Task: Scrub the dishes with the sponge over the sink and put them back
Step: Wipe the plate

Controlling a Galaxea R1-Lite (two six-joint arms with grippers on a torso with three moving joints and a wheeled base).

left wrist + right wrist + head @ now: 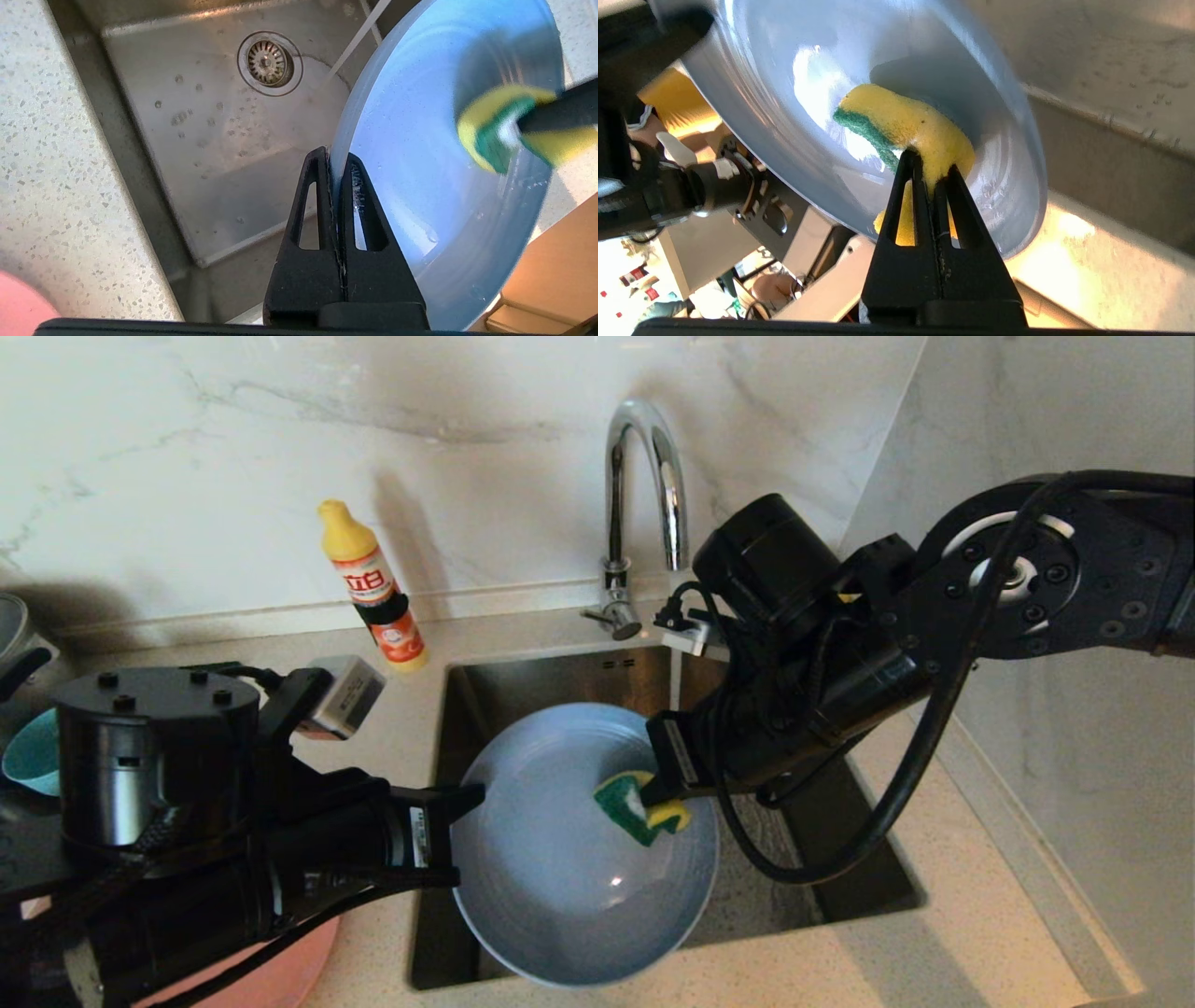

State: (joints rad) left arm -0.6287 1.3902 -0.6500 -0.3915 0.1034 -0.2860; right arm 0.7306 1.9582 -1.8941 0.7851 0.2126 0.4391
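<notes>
Gripping the grey-blue plate (pixel 569 887) by its thin rim over the sink (pixel 196 154), the left gripper (pixel 337 161) is clenched on a smooth, glossy edge; scrubbing pressure could make it slip. The right gripper (pixel 930 169) pinches the soft, crumpled yellow-and-green sponge (pixel 901 123) against the plate's face.

Speckled table (pixel 934 915) carries sink (pixel 560 681) centrally, soap bottle (pixel 373 588) at 11 o'clock, pink plate (pixel 280 980) at 7.
</notes>
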